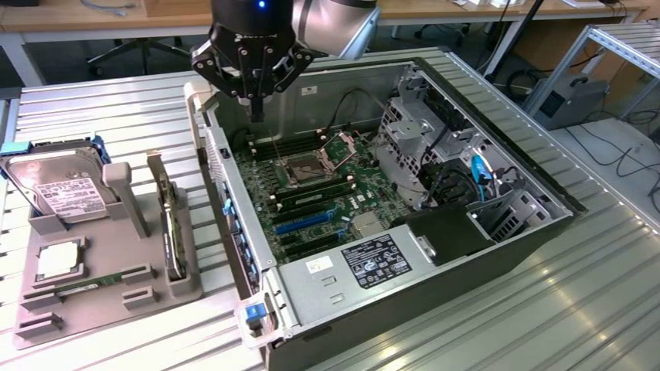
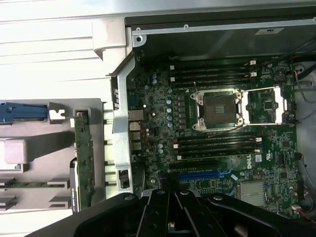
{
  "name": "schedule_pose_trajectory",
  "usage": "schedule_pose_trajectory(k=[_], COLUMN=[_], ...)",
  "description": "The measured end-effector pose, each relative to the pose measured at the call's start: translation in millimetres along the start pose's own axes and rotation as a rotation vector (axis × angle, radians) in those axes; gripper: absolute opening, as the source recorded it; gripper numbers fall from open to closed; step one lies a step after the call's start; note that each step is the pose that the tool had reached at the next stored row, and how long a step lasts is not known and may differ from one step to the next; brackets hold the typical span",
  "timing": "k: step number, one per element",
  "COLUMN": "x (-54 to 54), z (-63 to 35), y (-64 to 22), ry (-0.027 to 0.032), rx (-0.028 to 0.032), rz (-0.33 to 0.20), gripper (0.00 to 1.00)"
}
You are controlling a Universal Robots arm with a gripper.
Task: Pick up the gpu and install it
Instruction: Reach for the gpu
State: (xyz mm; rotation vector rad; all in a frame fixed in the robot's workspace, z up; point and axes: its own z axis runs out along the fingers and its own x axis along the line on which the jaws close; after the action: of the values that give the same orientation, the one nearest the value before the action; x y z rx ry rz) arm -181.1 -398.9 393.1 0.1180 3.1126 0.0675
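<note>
The gpu (image 1: 170, 224) stands on edge in the grey holder (image 1: 83, 309), lower left of the exterior view. My gripper (image 1: 256, 114) hangs empty, fingers together, above the open computer case (image 1: 413, 317) at upper middle. The white label (image 1: 70, 199) on the hard drive (image 1: 42, 171) is unreadable.

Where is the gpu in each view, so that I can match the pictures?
Exterior view: the gpu stands on edge in the grey holder, at the exterior view's left of the case.
Wrist view: the gpu, seen edge-on beside the case wall.
Shared landmark: the CPU socket.

Green gpu (image 1: 172, 232), seemingly edge-up, in holder (image 1: 73, 321)
</note>
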Motion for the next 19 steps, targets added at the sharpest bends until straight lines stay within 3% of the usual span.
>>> schedule_pose_trajectory(k=[19], x=[6.9], z=[0.2], y=[-0.5], ry=[-0.0001], rx=[-0.0001], rz=[0.000], gripper=[0.11])
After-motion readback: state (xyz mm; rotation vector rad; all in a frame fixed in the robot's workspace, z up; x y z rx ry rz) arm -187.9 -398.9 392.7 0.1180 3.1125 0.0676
